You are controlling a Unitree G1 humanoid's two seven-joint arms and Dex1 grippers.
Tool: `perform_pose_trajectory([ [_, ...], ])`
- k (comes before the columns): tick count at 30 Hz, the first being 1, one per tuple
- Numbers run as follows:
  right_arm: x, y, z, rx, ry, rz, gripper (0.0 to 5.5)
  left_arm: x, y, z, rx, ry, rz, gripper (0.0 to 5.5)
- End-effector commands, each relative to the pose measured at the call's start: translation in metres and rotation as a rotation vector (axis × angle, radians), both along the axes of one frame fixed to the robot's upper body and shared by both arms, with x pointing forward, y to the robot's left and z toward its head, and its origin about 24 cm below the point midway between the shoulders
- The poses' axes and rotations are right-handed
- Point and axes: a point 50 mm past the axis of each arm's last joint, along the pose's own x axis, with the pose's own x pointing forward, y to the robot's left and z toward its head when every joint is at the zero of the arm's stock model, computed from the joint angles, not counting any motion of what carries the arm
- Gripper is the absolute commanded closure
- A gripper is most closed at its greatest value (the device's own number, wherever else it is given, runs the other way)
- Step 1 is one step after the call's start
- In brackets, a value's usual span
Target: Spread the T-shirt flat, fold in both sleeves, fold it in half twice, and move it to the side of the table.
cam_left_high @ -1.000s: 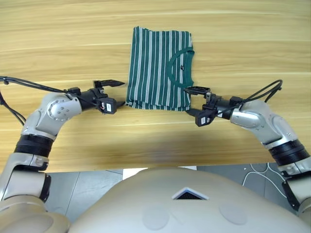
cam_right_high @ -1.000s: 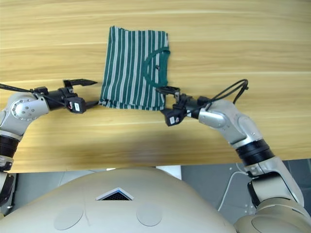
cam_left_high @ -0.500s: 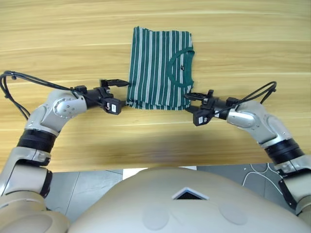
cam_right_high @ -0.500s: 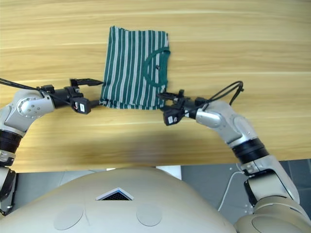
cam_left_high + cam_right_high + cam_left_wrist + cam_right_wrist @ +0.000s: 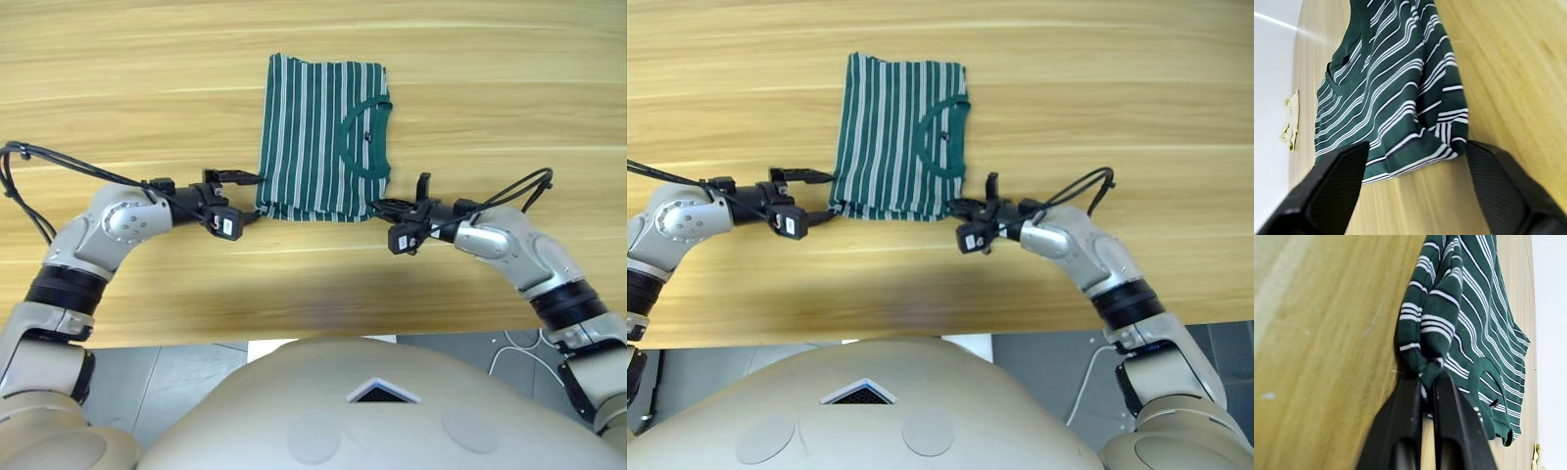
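Note:
The green T-shirt with white stripes lies folded into a narrow rectangle in the middle of the wooden table, collar facing up on its right half. At its near-left corner my left gripper is open, one finger on each side of the hem corner. My right gripper is shut on the near-right corner; in the right wrist view the fingers pinch a bunched bit of striped cloth. Both grippers sit low at the table top.
The table's front edge runs just behind both arms, with grey floor below it. Bare wood stretches left, right and beyond the shirt. Black cables loop off each forearm.
My left gripper has slid right until its open fingers straddle the near-left corner. My right gripper has moved in and gone from open to shut on the near-right corner.

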Motion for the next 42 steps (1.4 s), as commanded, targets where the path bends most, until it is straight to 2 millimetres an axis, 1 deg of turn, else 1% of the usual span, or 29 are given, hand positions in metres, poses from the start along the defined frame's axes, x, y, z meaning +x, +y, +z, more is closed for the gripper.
perform_pose_trajectory([
  [1,-0.013,-0.011,-0.023,-0.121,0.101,-0.024,5.41,-0.015,0.006,-0.02,0.107,0.113,-0.023,2.69],
  [6,-0.013,-0.011,-0.022,-0.119,0.101,-0.026,5.41,-0.014,0.006,-0.019,0.111,0.102,-0.02,3.47],
  [9,-0.013,-0.011,-0.022,-0.12,0.1,-0.025,5.41,-0.011,0.007,-0.019,0.122,0.094,-0.011,4.1],
  [10,-0.013,-0.012,-0.022,-0.12,0.1,-0.025,5.41,-0.01,0.007,-0.019,0.123,0.09,-0.009,4.2],
  [13,-0.014,-0.012,-0.022,-0.118,0.1,-0.025,5.41,-0.008,0.007,-0.019,0.128,0.08,-0.004,4.88],
  [15,-0.013,-0.012,-0.021,-0.117,0.099,-0.025,5.41,-0.008,0.007,-0.02,0.127,0.083,-0.01,5.22],
  [16,-0.013,-0.012,-0.021,-0.117,0.099,-0.025,5.41,-0.009,0.006,-0.02,0.121,0.087,-0.016,5.29],
  [21,-0.014,-0.015,-0.017,-0.115,0.094,-0.024,5.41,-0.011,0.004,-0.019,0.098,0.093,-0.027,5.35],
  [25,-0.018,-0.017,-0.008,-0.082,0.098,-0.011,5.41,-0.02,-0.002,-0.012,0.025,0.113,-0.069,5.35],
  [29,-0.037,-0.019,0.011,0.006,0.137,0.067,5.41,-0.029,-0.001,0.001,-0.062,0.114,-0.088,5.35],
  [34,-0.064,-0.023,0.04,0.138,0.146,0.162,5.41,-0.047,0.004,0.013,-0.158,0.125,-0.103,5.35],
  [42,-0.087,-0.034,0.065,0.229,0.119,0.177,5.41,-0.074,0.005,0.024,-0.29,0.151,-0.16,5.35],
])
